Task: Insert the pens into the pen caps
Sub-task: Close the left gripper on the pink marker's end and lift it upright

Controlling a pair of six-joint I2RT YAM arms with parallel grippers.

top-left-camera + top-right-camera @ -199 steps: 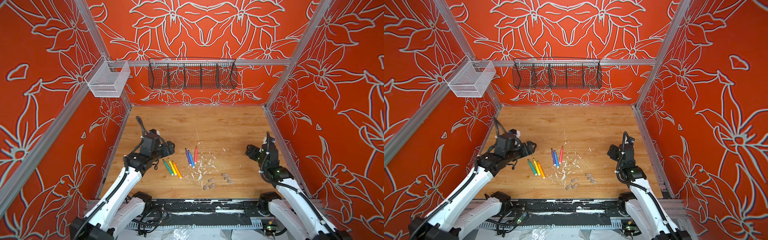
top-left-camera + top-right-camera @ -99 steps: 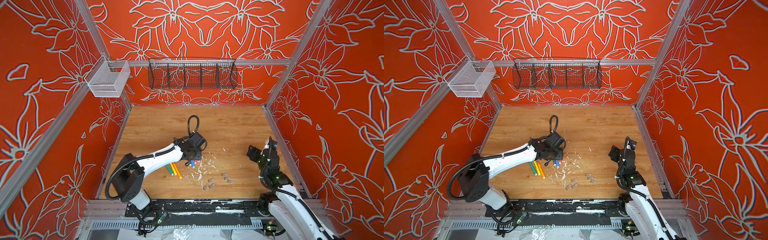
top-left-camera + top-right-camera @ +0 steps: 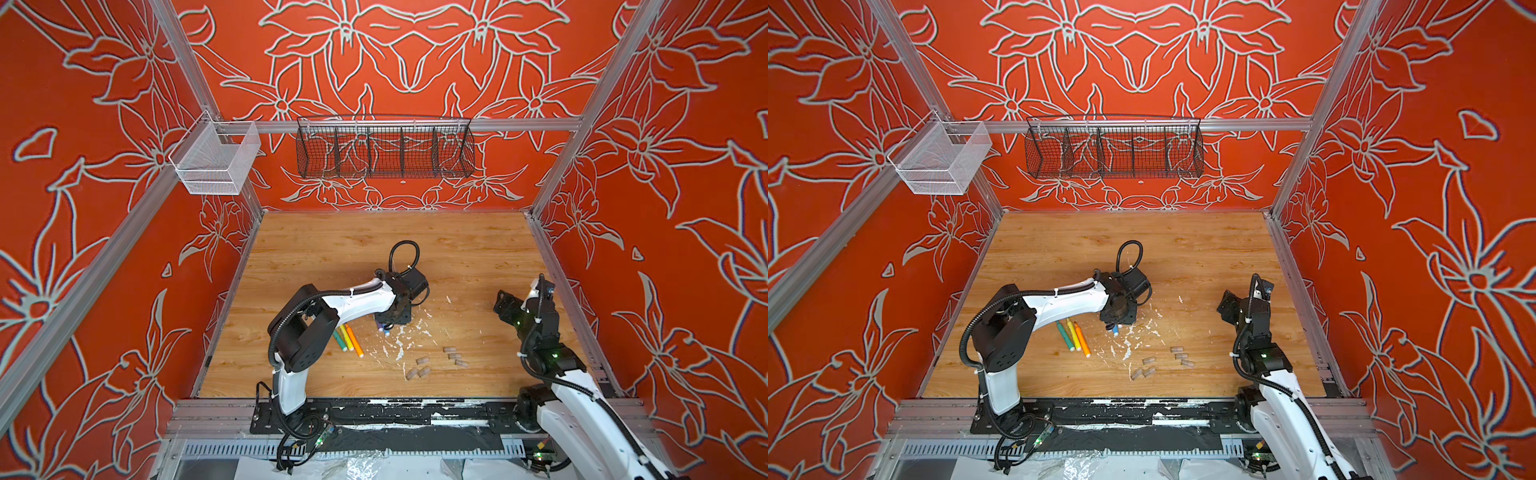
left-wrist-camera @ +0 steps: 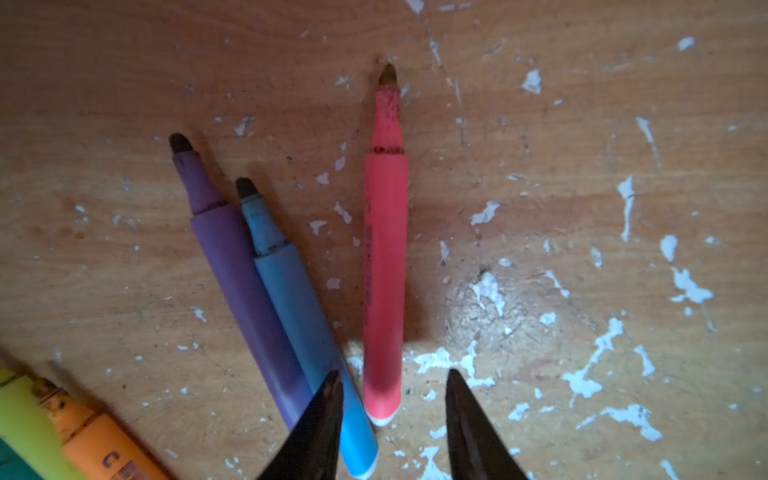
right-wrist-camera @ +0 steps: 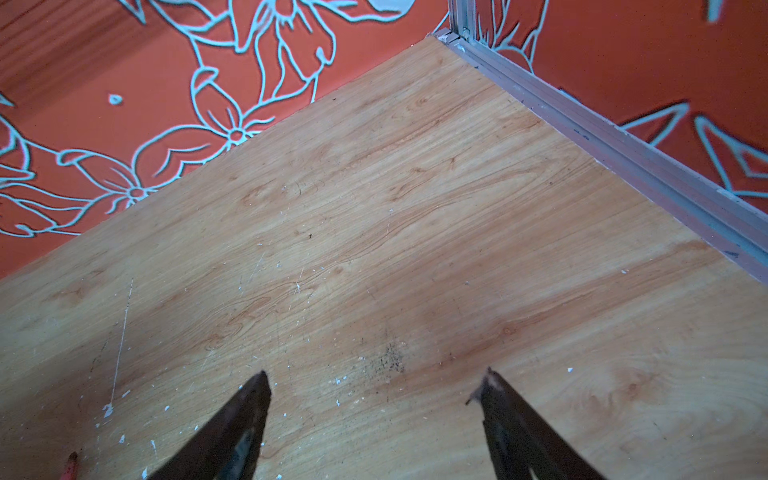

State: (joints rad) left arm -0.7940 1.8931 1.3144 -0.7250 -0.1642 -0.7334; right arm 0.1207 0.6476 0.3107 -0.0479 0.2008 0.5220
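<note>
Jaws of the left gripper (image 4: pixel 392 373) stand narrow astride the pink pen (image 4: pixel 384 249), seemingly to lift it toward the caps (image 3: pixel 423 360), while the right gripper (image 5: pixel 376 374) hangs wide and empty.

Back half of surface (image 3: pixel 374 241) bare: free passage. At left tool (image 4: pixel 393 374): pink pen (image 4: pixel 384 270) between fingers, blue pen (image 4: pixel 299 311) crowding one finger, purple pen (image 4: pixel 232 266) touching blue. Front centre: pen caps (image 3: pixel 422 360) clustered. Under right tool (image 5: pixel 376 382): bare wood, side rail (image 5: pixel 623 158) near.

Both top views are evenly lit; the left wrist view is dim.
A shadow is cast beside the pink pen (image 4: pixel 384 266); glare is seen on the tabletop (image 4: pixel 459 326).
</note>
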